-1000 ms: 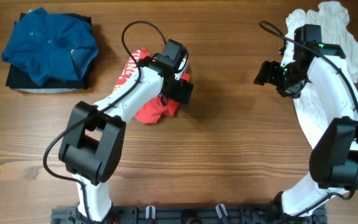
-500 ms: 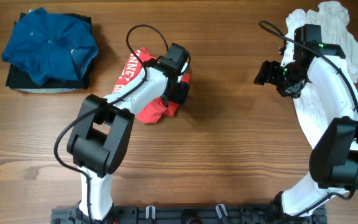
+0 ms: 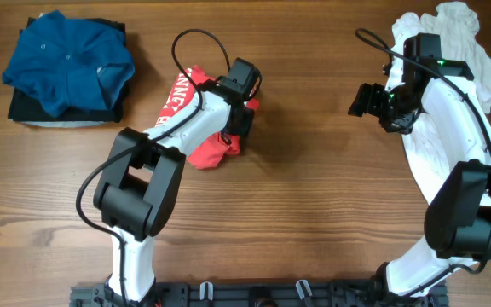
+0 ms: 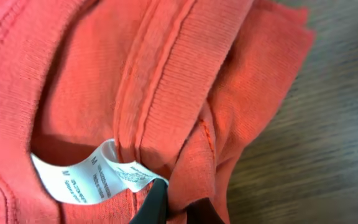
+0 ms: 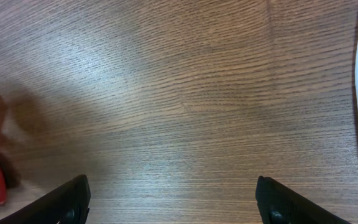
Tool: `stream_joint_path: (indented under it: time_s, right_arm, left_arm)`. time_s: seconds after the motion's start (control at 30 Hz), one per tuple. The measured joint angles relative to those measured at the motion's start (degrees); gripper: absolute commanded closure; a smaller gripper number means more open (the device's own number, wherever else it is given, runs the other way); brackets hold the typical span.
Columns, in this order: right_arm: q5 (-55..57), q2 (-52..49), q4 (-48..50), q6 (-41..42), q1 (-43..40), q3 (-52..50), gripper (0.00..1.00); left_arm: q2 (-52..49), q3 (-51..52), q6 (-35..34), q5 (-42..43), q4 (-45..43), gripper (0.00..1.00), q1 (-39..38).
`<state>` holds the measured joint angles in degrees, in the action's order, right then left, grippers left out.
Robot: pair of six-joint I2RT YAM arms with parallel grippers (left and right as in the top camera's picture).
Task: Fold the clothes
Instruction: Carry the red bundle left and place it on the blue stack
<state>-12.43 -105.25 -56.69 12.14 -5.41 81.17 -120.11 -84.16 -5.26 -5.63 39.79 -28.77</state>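
The crumpled red cotton T-shirt [image 3: 196, 141] lies on the brown wooden table [image 3: 314, 205], left of centre; the left gripper [image 3: 244, 115] sits on its right edge, dark fingertips [image 4: 151, 205] pinched on a fold of red fabric beside the ribbed collar and white care label [image 4: 86, 177]; the right gripper [image 3: 363, 101] hangs over bare wood with its jaws spread wide, holding nothing, near a heap of white cloth [image 3: 459, 43].

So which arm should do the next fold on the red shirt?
Left. The left gripper pinches the red shirt beside its white label. The right gripper hangs open over the table, well away from the shirt.
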Motion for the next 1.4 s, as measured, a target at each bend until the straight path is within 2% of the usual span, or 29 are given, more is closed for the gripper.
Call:
stream_joint_path:
  time_s: [0.2, 0.33, 0.47, 0.7, 0.9, 1.17, 1.4]
  right_arm:
    - [0.0, 0.0, 0.0, 0.0, 0.0, 0.0, 0.14]
    - [0.0, 0.0, 0.0, -0.3, 0.0, 0.0, 0.14]
    - [0.0, 0.0, 0.0, -0.5, 0.0, 0.0, 0.14]
    - [0.0, 0.0, 0.2, -0.5, 0.0, 0.0, 0.14]
    - [0.0, 0.0, 0.2, -0.5, 0.0, 0.0, 0.14]
    - [0.0, 0.0, -0.7, -0.5, 0.0, 0.0, 0.14]
    - [0.0, 0.0, -2.4, -0.7, 0.0, 0.0, 0.14]
  left_arm:
    - [1.2, -5.6, 0.0, 0.2, 6.6, 0.96, 0.7]
    - [7.2, -9.2, 0.3, 0.2, 7.0, 0.96, 3.5]
    - [15.2, -11.2, 3.5, -0.1, 6.2, 0.96, 7.9]
    - [24.7, -11.4, 8.7, -1.7, -0.2, 0.96, 16.2]
    - [28.6, -11.4, 15.8, -8.1, -9.5, 0.96, 24.3]
    - [27.6, -11.5, 20.2, -11.1, -20.1, 0.96, 37.5]
    - [19.6, -11.5, 21.9, -9.9, -27.2, 0.96, 48.1]
